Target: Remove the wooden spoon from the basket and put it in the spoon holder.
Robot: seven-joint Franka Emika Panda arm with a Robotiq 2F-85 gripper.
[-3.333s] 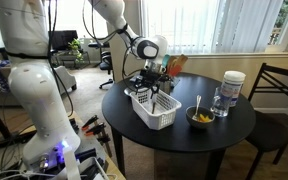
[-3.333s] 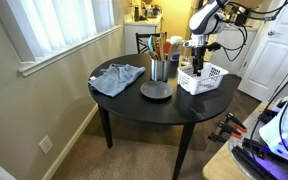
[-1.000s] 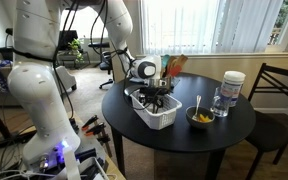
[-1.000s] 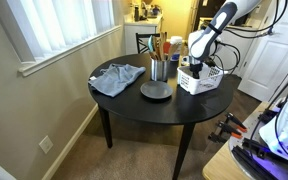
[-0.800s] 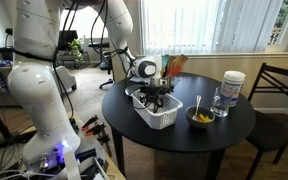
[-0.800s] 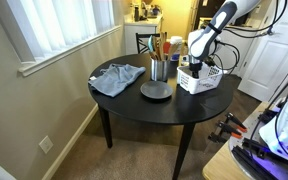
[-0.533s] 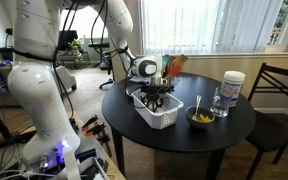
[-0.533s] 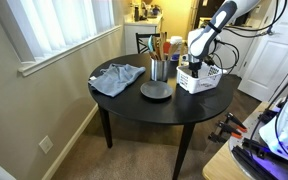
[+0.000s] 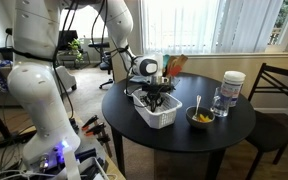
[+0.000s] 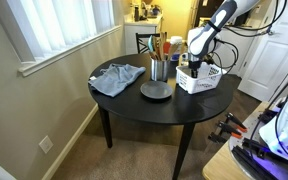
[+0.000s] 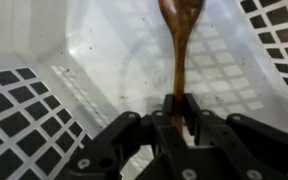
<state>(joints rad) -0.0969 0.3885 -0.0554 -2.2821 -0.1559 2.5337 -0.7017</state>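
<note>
Wooden spoon [image 11: 176,50]: it lies on the pale floor of the basket [image 11: 24,100]. In the wrist view its oval bowl is at the top and its slim brown handle runs straight down to me.
My jaws: they are clamped on the wooden spoon, with a dark pad pressed to each side of the handle near its end.
My gripper [image 11: 180,112]: it points down inside the basket, and both exterior views show it sunk between the mesh walls [image 9: 156,96] [image 10: 195,68].
Basket: it is white with open-grid flaring sides, and it stands near the edge of the round black table [image 9: 184,140] in both exterior views [image 9: 165,119] [image 10: 210,80].
Spoon holder [image 10: 160,70]: a small upright cup with brown wooden utensils fanning out above it. It stands just beside the basket and apart from it.
Dark round plate [image 10: 156,91]: it sits in front of the spoon holder in an exterior view.
Grey cloth [image 10: 117,78]: it is crumpled on the table, well apart from the basket.
Dark bowl [image 9: 199,119]: it is near the basket, and a pale utensil [image 9: 197,103] stands up out of it.
Clear glass [image 9: 220,102] and white-lidded jar [image 9: 233,86]: they stand close together beyond the dark bowl.
Chair [image 9: 276,92]: dark, drawn up at the table's far side.
</note>
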